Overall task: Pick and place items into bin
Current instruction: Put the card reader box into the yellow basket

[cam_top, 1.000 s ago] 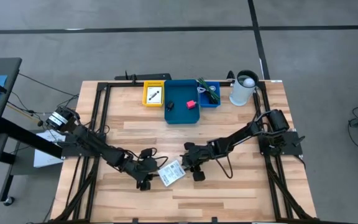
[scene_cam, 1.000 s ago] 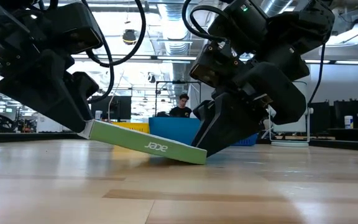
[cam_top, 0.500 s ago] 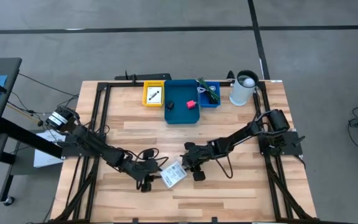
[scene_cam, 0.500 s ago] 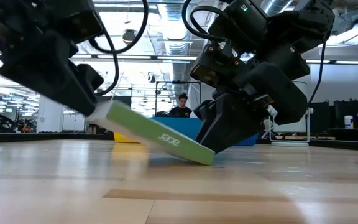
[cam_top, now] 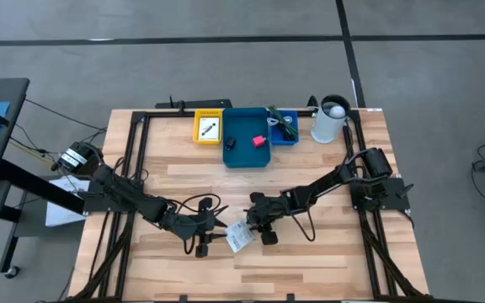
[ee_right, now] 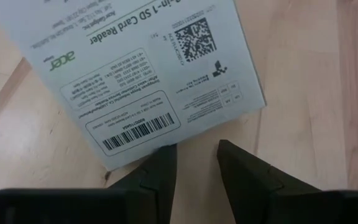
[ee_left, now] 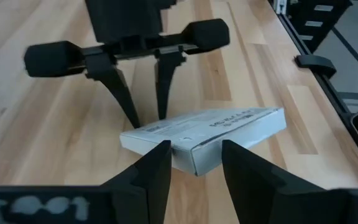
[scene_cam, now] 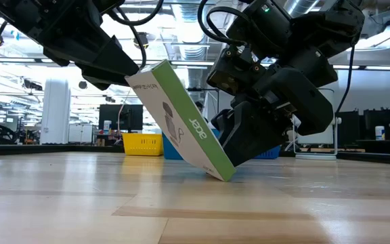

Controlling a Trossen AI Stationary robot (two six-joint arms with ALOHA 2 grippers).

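Note:
The item at work is a flat white box with a green edge and printed labels (cam_top: 237, 238) (scene_cam: 181, 122). It stands steeply tilted between my two grippers at the table's middle near side. My left gripper (cam_top: 219, 235) (ee_left: 194, 158) is shut on its raised end. My right gripper (cam_top: 255, 229) (ee_right: 197, 155) stands narrowly open at its lower end. Far off, the blue bin (cam_top: 247, 155) holds a pink-red block (cam_top: 259, 140) and a small black piece (cam_top: 231, 143). My left gripper pinches a corner of the box's raised end (ee_left: 194, 163), one finger on each side face meeting there, coming slanted downward from the table's left. That end is lifted high; the box slopes down away from it. My right gripper touches the box's lower edge (scene_cam: 223, 173) with its fingertips (ee_right: 165, 155), which point down at the table. Nothing lies between its fingers. That edge rests on the table against them.
A yellow tray (cam_top: 208, 128) with a black piece stands left of the bin. A small blue tray with a green stringy piece (cam_top: 283, 126) stands to the bin's right, then a white cup (cam_top: 328, 120). Bare wood lies between the grippers and the bin.
My left gripper has risen and moved toward my right gripper, carrying its end of the box up. The box has tipped from nearly flat to steep, while its lower edge has stayed on the table by the right gripper's fingers.

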